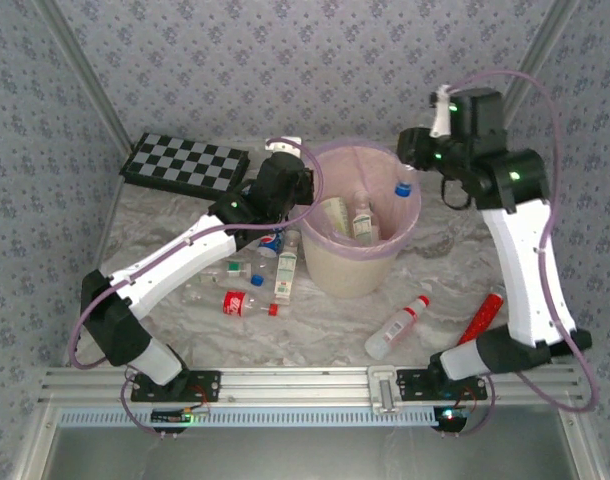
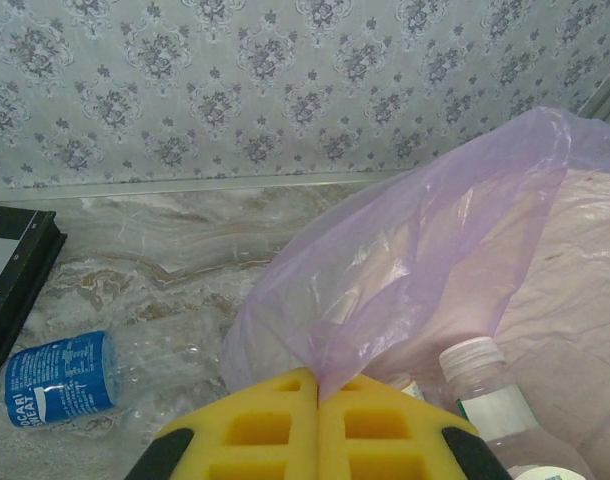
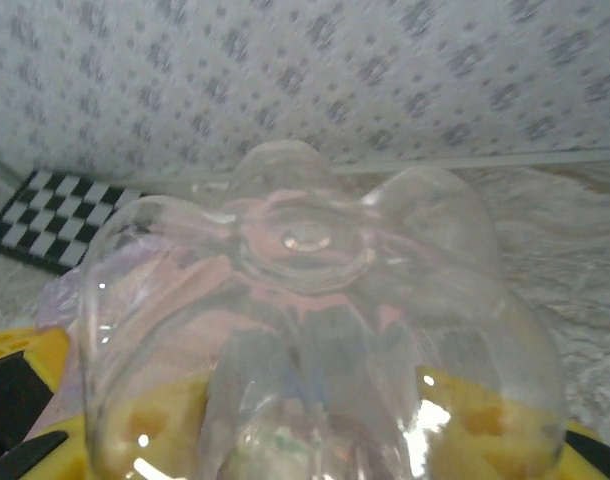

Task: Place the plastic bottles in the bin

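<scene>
L claw: my left claw (image 2: 318, 392) is clenched, yellow pads (image 2: 255, 430) pressed together w/ a fold of the pink-purple liner bag (image 2: 435, 230) nipped between them.
Why the pinch: I reckon it holds the liner's edge up & back, so the bin's mouth is wide & the bag can't slump inward.
R claw: my right claw (image 3: 275, 445) grasps a clear bottle (image 3: 305, 270), its base toward the wrist cam, a pad on either side of its body.
Where that bottle is: top cam puts it blue cap down at the far-right rim of the bin (image 1: 355, 275), over the opening.
Why cap down: prob. so it slides straight in once let go, w/o catching the rim.
Already in bin: at least two standing bottles (image 1: 362, 215); a white-capped bottle (image 2: 475, 365) sits just beyond my L pads.
Left on table: Pocari Sweat bottle (image 2: 60, 380) just left of the bin; green-label bottle (image 1: 286, 272) near it; red-label bottle (image 1: 240, 303) nearer me; red-capped bottle (image 1: 397, 328) & a red bottle (image 1: 482, 318) on the near right, apart from the bin.
Not mine to move: chequered board (image 1: 185, 163), far left.
Stage: mid-task, drop step; several pickups to go.
Risk: the bottle may bounce off those standing inside, or the liner may slip from my L pinch.
</scene>
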Available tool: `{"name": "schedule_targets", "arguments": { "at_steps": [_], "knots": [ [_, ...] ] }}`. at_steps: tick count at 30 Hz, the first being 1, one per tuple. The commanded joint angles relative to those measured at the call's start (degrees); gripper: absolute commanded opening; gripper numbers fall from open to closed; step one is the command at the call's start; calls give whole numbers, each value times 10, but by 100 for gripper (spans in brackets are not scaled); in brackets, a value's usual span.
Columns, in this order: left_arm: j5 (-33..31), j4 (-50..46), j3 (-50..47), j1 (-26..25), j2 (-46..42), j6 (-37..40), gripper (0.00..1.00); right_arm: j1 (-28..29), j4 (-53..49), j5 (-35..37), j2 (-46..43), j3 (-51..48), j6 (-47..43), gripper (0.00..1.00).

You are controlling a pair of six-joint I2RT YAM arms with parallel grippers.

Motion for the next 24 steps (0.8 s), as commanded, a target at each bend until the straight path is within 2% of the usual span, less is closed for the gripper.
{"name": "schedule_targets", "arguments": {
  "at_steps": [1,9,16,24],
  "knots": [
    [2,-7,-14,2,-14,-8,0,43,-81,18,53,22,-2,2],
    [-6,-1,-30,2,-33,-19,0,91,-121,41,121,-6,-6,0],
    [-13,0,-35,2,-42,-17,0,96,-117,25,150,-70,-10,0],
    [-22,4,-37,3,-47,-20,0,103,-99,-9,177,-151,-12,5]
  ]
}}
